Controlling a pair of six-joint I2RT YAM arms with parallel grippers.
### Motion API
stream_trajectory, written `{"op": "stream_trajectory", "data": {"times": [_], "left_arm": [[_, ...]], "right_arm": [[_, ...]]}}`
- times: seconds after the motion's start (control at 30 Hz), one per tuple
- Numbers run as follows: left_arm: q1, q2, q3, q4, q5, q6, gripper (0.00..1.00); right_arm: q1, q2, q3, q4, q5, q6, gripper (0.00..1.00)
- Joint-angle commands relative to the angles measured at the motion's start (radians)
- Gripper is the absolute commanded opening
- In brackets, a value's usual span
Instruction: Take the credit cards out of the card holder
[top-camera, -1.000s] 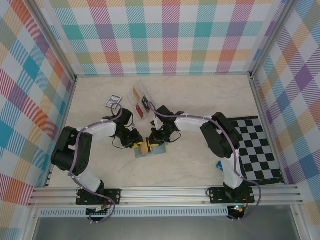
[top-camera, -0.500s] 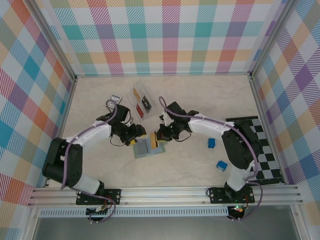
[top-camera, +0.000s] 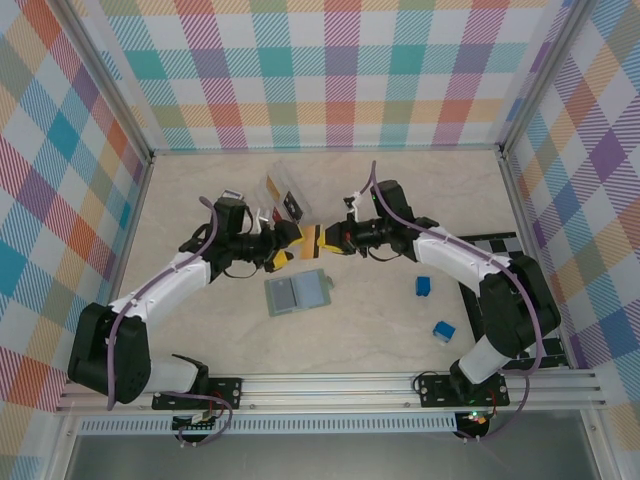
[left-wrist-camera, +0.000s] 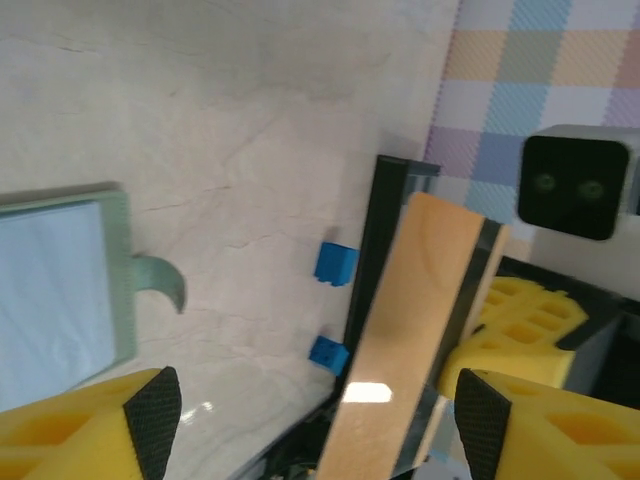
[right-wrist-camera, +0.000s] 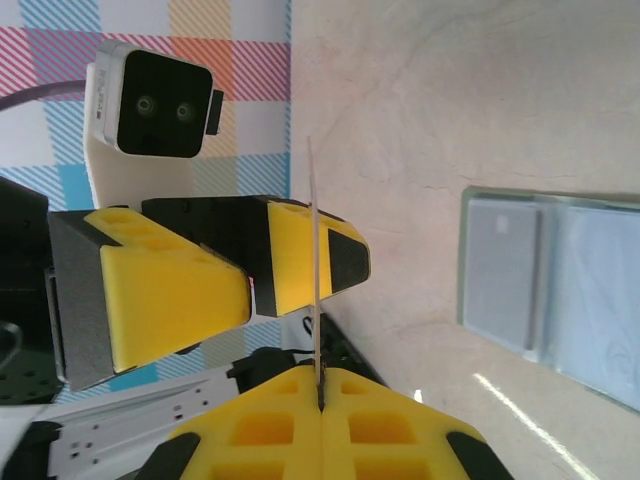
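While the card holder (top-camera: 297, 292) lies opened flat mid-table, soft sage-green rim and pale pockets up, who's got the card? Any room around it? (bolt_fan)

Right gripper (right-wrist-camera: 318, 385) is pinched tight on one edge of a thin, stiff tan card (left-wrist-camera: 425, 300) — held up roughly flat at the holder's 12 o'clock, off the surface. Left gripper (top-camera: 288, 247) faces it from 9 o'clock with its yellow fingers spread wide, gripping nothing; can't tell if a finger brushes the card. Table (top-camera: 400, 190) is smooth, pale, marble-look stuff, bare at the holder's 6 and 9 o'clock. Blue blocks (top-camera: 423, 286) sit at 3 to 4 o'clock, well apart from it, with the checkered mat (top-camera: 520, 290) beyond. Clear tray (top-camera: 283, 195) at 12, past the grippers. Plaid walls (top-camera: 340, 70) box in three sides. (yam_guy)
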Motion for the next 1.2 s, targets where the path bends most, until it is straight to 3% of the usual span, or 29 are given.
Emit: {"op": "stream_trajectory", "data": {"times": [0.0, 0.53, 0.6, 0.63, 0.7, 0.8, 0.9, 1.03, 1.17], "left_arm": [[-0.005, -0.025, -0.035, 0.189, 0.079, -0.095, 0.60], [-0.005, -0.046, -0.069, 0.356, 0.144, -0.195, 0.11], [-0.005, -0.055, -0.067, 0.340, 0.132, -0.183, 0.00], [-0.005, -0.060, -0.063, 0.318, 0.118, -0.169, 0.00], [-0.005, -0.071, -0.035, 0.207, 0.084, -0.105, 0.00], [-0.005, -0.076, 0.072, -0.111, -0.046, 0.056, 0.00], [-0.005, -0.040, 0.210, -0.454, -0.278, 0.201, 0.00], [-0.025, 0.058, 0.390, -0.712, -0.632, 0.273, 0.00], [-0.037, 0.189, 0.538, -0.791, -0.834, 0.266, 0.00]], "right_arm": [[-0.002, -0.029, -0.008, 0.111, -0.078, 0.070, 0.00], [-0.011, -0.049, -0.053, 0.104, -0.056, 0.073, 0.03], [-0.013, -0.055, -0.037, 0.030, -0.037, 0.029, 0.10], [-0.015, -0.060, -0.022, -0.023, -0.022, -0.001, 0.16], [-0.017, -0.073, 0.013, -0.153, 0.033, -0.070, 0.36], [-0.020, -0.102, 0.058, -0.316, 0.152, -0.183, 0.65], [-0.026, -0.109, 0.119, -0.474, 0.285, -0.273, 0.81], [-0.026, -0.108, 0.189, -0.640, 0.452, -0.366, 0.93], [-0.027, -0.107, 0.186, -0.660, 0.510, -0.410, 1.00]]}}
